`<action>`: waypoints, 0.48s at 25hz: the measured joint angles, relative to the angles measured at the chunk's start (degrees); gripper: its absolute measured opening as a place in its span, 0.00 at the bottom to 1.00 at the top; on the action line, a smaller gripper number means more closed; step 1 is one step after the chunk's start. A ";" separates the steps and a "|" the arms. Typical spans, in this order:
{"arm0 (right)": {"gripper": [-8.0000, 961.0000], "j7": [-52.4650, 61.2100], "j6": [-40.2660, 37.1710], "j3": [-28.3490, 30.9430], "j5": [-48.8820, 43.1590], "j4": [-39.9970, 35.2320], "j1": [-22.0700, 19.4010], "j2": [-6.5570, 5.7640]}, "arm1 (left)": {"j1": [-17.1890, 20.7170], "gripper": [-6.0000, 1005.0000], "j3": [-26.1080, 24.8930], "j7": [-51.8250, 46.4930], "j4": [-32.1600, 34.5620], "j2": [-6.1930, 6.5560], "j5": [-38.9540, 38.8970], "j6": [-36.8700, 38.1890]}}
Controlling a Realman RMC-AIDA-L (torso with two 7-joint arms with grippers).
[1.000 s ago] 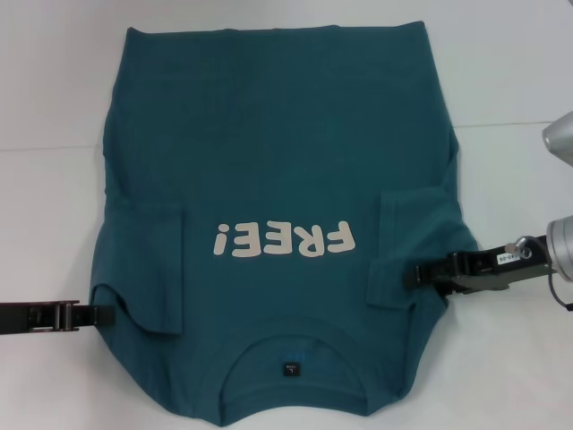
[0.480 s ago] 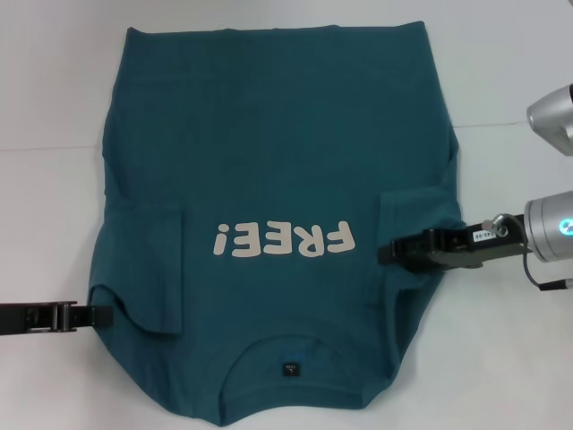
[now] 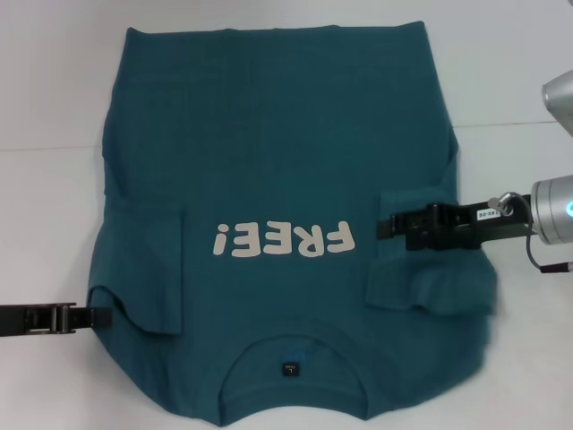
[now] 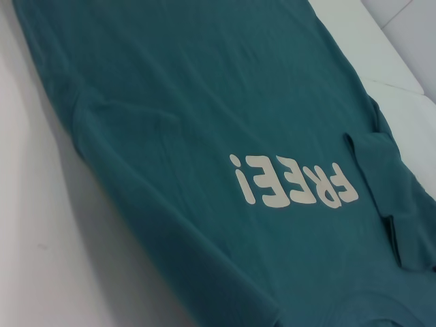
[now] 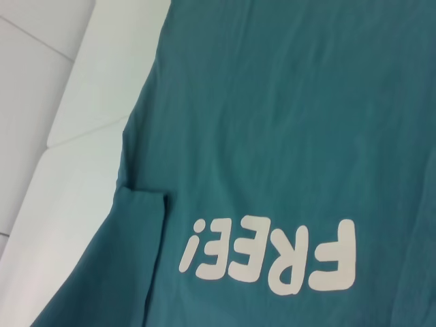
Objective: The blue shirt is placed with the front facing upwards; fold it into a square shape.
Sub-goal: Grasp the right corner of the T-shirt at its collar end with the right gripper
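Blue shirt (image 3: 277, 170) spread mid-frame; right gripper (image 3: 387, 227) over folded sleeve, left gripper (image 3: 106, 314) lower left, grip states unclear.

The blue shirt (image 3: 277, 161) lies spread flat, front up, collar at the near edge and hem far. Its off-white "FREE!" print (image 3: 285, 240) reads upside down across the middle. Both short sleeves are folded inward over the body, the right one rumpled.

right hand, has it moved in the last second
Yes. The right hand went up and inward over the blue shirt, toward the FREE! print.
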 joint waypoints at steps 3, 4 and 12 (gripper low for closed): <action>0.77 -0.06 0.03 0.00 0.37 0.01 -0.40 -0.10 | 0.01 0.04 -0.06 0.01 0.00 0.00 0.00 0.00; 0.77 -0.11 0.09 -0.05 0.38 0.00 -0.57 -0.16 | 0.01 0.04 -0.06 0.02 0.00 0.00 0.00 0.00; 0.77 0.42 -6.64 0.16 0.38 -3.72 -5.64 -2.10 | 0.01 0.04 -0.06 0.15 0.00 -0.10 -0.01 0.01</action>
